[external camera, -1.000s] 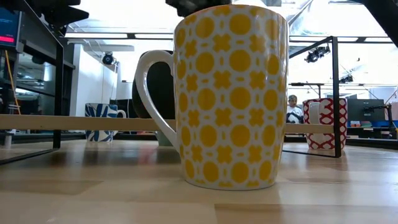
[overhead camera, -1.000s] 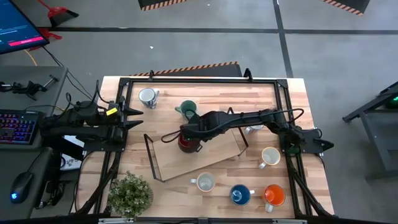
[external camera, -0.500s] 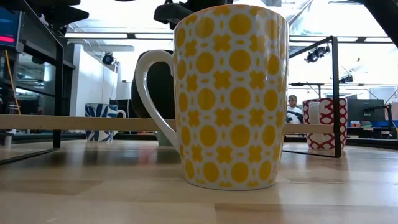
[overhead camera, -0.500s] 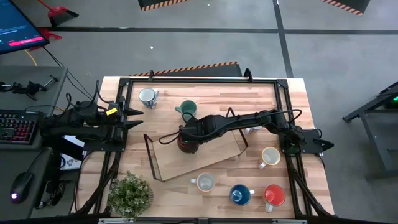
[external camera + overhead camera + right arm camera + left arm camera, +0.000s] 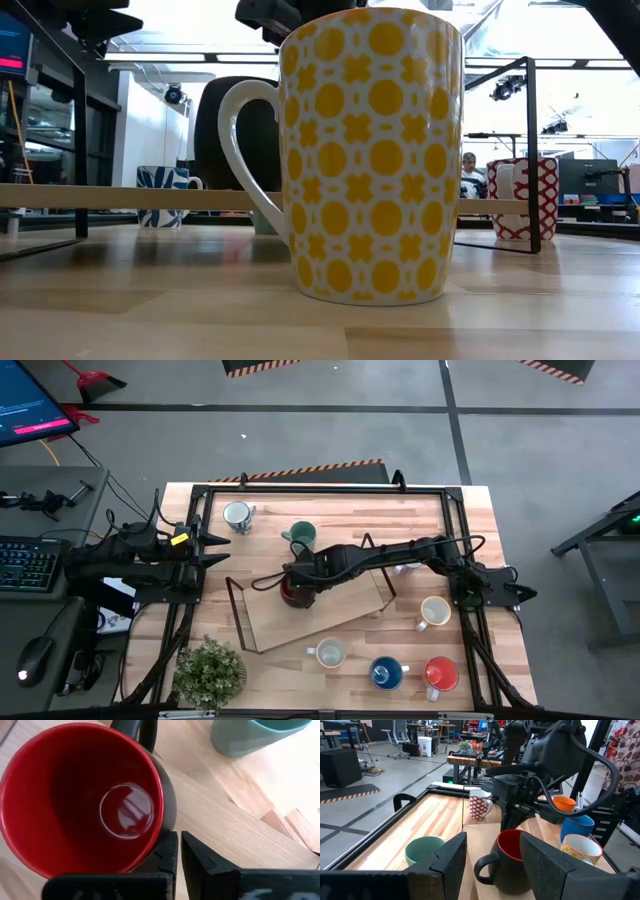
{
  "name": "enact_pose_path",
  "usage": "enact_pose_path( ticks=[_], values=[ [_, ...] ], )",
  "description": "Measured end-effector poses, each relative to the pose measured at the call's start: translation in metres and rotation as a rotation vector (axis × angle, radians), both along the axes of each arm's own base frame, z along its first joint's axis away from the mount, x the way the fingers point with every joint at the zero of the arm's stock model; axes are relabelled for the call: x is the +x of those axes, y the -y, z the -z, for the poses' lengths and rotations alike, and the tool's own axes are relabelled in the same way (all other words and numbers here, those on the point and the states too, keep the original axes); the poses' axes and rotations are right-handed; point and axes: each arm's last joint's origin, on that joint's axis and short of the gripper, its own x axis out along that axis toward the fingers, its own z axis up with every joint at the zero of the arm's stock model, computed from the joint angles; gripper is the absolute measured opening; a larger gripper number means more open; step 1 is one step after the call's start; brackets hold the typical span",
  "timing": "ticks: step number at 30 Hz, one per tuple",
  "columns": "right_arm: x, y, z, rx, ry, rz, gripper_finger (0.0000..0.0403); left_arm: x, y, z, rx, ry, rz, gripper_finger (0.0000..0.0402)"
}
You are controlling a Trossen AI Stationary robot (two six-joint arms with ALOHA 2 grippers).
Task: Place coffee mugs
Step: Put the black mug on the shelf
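Mugs lie scattered over the wooden table (image 5: pixel 330 510) in the high view. The right arm reaches across from the right side, its right gripper (image 5: pixel 297 588) closed tight beside the dark mug with the red inside (image 5: pixel 291 591), which stands on a light wooden board (image 5: pixel 320 615) framed by a thin dark wire rack (image 5: pixel 238 618). A teal-green mug (image 5: pixel 301 535) sits just beyond it, a white patterned mug (image 5: pixel 238 515) at the far left, a cream mug (image 5: pixel 434 610) at the right. Along the near edge stand a grey-white mug (image 5: pixel 330 653), a blue mug (image 5: pixel 386 673) and an orange mug (image 5: pixel 439 674). A potted green plant (image 5: pixel 209 671) occupies the near left corner. The left gripper (image 5: pixel 222 543) waits at the left edge, holding nothing

Low view: a white mug with yellow dots (image 5: pixel 370 150) fills the middle, close to the camera. Behind it stands the dark mug (image 5: pixel 235 135), with a blue-and-white patterned mug (image 5: pixel 165 192) further left and a red-and-white patterned mug (image 5: pixel 525 197) at the right. A person (image 5: pixel 470 175) shows far off in the room

Left wrist view: the left gripper's fingers (image 5: pixel 547 867) stand apart and empty. Past them the dark mug (image 5: pixel 510 860) rests on the board with the right gripper (image 5: pixel 520 815) just behind its rim. The teal-green mug (image 5: pixel 422 851) stands to one side; the red-and-white patterned mug (image 5: pixel 480 803), orange mug (image 5: pixel 564 804), blue mug (image 5: pixel 577 827) and yellow-dotted mug (image 5: pixel 581 849) stand farther off

Right wrist view: the pinched fingers (image 5: pixel 167 855) sit against the outside of the dark mug's (image 5: pixel 82 800) rim, not around it; whether they touch it I cannot tell. The teal-green mug (image 5: pixel 255 735) stands near
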Motion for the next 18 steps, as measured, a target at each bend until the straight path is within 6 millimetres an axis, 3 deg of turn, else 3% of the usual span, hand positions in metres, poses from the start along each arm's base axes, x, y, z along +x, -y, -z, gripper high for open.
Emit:
enact_pose_path(
  ticks=[18],
  values=[
    [0.012, -0.004, 0.005, 0.072, 0.060, -0.086, 0.0011, 0.000, 0.000, 0.000, -0.017, 0.002, -0.002, 0.0175]
  ],
)
